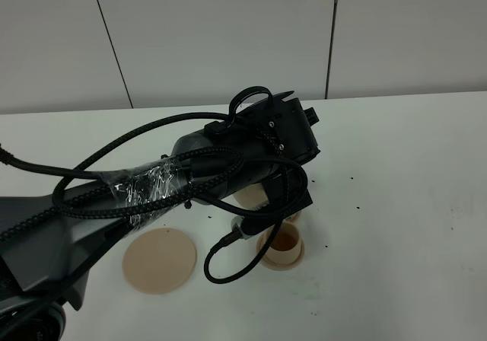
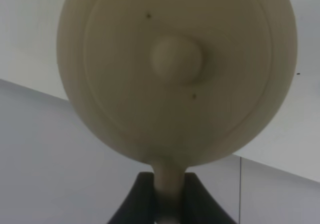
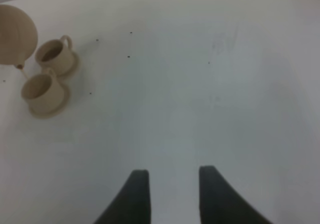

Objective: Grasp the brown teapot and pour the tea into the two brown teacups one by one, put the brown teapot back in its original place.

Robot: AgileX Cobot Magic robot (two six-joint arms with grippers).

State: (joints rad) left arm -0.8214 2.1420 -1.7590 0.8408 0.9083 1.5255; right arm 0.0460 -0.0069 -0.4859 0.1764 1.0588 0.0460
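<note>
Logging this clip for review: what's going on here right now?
The left gripper holds the teapot by its handle, tipped above the two cups. One cup already has tea in it. The big saucer sits bare nearby. The right gripper hangs open and empty over the table.

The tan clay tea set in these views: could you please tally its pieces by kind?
Teapot: 1
Teacups: 2
Small cup saucers: 2
Large saucer: 1
Total: 6
</note>
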